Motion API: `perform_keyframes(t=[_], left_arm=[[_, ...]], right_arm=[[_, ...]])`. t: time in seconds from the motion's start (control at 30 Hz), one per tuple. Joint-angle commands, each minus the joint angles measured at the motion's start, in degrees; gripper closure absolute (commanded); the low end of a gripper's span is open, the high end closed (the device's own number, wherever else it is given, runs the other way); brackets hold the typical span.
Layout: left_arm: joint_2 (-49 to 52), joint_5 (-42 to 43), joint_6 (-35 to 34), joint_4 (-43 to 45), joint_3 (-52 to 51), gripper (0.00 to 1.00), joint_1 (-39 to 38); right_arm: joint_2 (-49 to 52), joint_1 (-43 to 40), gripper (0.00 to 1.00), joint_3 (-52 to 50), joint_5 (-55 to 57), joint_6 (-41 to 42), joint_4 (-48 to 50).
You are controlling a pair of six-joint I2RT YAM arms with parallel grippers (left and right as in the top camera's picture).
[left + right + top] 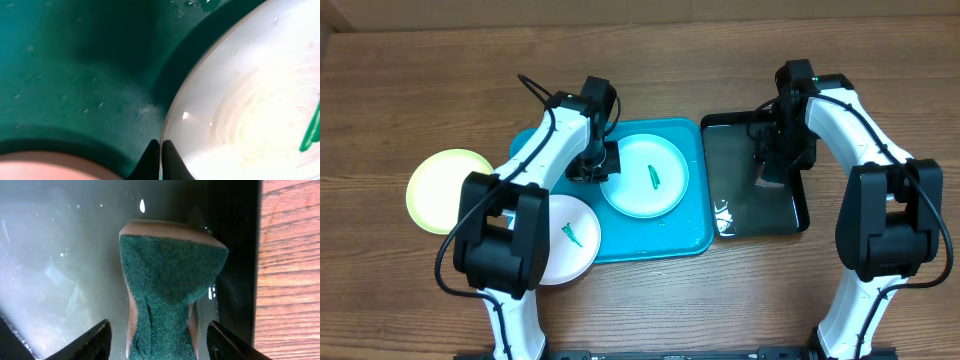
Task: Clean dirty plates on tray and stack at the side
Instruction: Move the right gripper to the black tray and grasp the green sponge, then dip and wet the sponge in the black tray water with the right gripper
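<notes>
Overhead view: left gripper (pixel 599 165) pinches the rim of the blue plate (pixel 645 180), which lies on the tray (pixel 670 236) ahead of it; right gripper (pixel 769 174) closes in on a sponge (pixel 170 280) in the black tray (pixel 786 211) beneath it.

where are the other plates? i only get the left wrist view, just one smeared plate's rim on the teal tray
Observer: The white plate, also smeared green, overhangs the tray's near-left edge, beside the pale blue plate you see.
Operator: and the third one
Observer: The yellow-green plate lies on the table, left of the tray, with no smear showing.
Operator: where's the sponge
Observer: The right gripper is closing in on the green sponge between its open jaws, in the black tray.
</notes>
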Motion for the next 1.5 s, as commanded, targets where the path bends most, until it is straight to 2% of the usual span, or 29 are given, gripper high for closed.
perform_keyframes(t=[0.0,0.37,0.47,0.6,0.7,0.8,1.13,1.2,1.33,1.47], left_arm=[[-4.35,-2.73,0.72,-1.03,-0.48,0.96,-0.37],[-4.33,-3.61,0.48,-1.42,-0.55,0.96,-0.39],[-4.31,-3.61,0.50,-1.66,-0.55,0.96,-0.39],[-4.31,-4.00,0.57,-2.67,-0.61,0.96,-0.39],[-4.28,-4.74,0.52,-2.78,-1.11,0.96,-0.39],[-4.28,-4.85,0.50,-2.21,-2.14,0.96,-0.39],[-4.28,-4.61,-0.22,2.12,-6.12,0.94,-0.39],[-4.28,-4.59,-0.61,2.32,-6.16,0.94,-0.39],[-4.28,-4.37,-0.63,2.95,-6.16,0.85,-0.39],[-4.28,-3.58,-0.61,3.21,-6.19,0.86,-0.39]], right_arm=[[-1.53,0.28,0.39,-0.28,-0.70,0.28,-0.07],[-1.53,0.28,0.41,-4.70,-2.01,0.28,4.96],[-1.55,0.31,0.56,-4.31,-3.61,0.28,5.29],[-1.55,0.31,0.57,-3.98,-3.85,0.28,5.09],[-1.55,0.31,0.64,-3.98,-3.87,0.28,4.90],[-1.55,0.35,0.66,-3.98,-3.85,0.28,4.90],[-1.55,0.50,0.96,-1.92,-3.63,0.26,3.52],[-1.55,0.50,0.96,-1.86,-3.63,0.24,3.54],[-1.64,0.50,0.96,-1.01,-3.63,0.24,2.27],[-1.66,0.50,0.96,0.15,-3.65,0.02,1.36]])
